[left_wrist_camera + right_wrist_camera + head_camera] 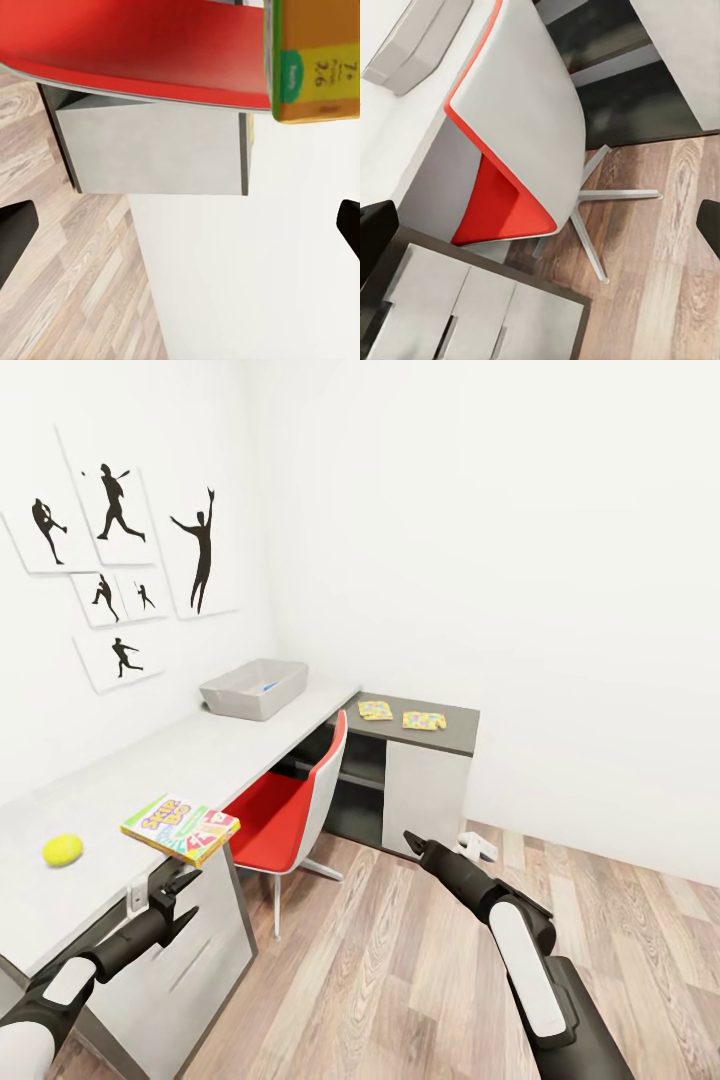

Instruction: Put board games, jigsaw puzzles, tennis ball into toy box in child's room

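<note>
Green "Skip-Bo" board game [181,828] overhangs table [150,760] edge w/ both pincers spread.

Head view: high, facing forward and down over the table [150,760] and room corner.
Left wrist view: close under the table edge.
Right wrist view: above the floor.
Shared: red chair [285,815] [135,45] [510,172].

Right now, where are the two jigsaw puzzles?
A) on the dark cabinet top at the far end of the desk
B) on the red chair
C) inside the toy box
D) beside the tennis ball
A: the jigsaw puzzles lie flat on the dark cabinet top, apart from the toy box.
</note>
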{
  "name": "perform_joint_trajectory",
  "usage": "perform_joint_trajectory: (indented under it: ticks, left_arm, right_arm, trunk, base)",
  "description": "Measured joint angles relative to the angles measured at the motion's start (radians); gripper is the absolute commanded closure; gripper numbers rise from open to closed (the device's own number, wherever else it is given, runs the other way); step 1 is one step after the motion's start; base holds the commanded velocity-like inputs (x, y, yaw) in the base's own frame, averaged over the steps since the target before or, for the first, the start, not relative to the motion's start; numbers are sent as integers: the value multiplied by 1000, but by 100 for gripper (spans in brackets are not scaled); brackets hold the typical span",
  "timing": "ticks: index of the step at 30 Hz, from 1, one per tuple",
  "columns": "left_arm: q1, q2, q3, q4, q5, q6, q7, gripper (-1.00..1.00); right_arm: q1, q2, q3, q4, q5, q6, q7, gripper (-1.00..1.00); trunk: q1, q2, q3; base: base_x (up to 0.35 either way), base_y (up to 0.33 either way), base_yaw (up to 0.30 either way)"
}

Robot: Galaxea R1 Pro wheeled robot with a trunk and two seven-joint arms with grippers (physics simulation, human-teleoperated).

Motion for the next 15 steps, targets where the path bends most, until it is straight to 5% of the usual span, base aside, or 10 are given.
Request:
perform_joint_trajectory:
  ticks: [15]
  left_arm:
    - [0, -5, -2, -1, 0, -2, -3, -100]
  right_arm:
    - [0, 7, -1, 15, -1, -1, 1, -100]
  trunk:
    - [0, 0, 0]
  base:
    - [0, 0, 0]
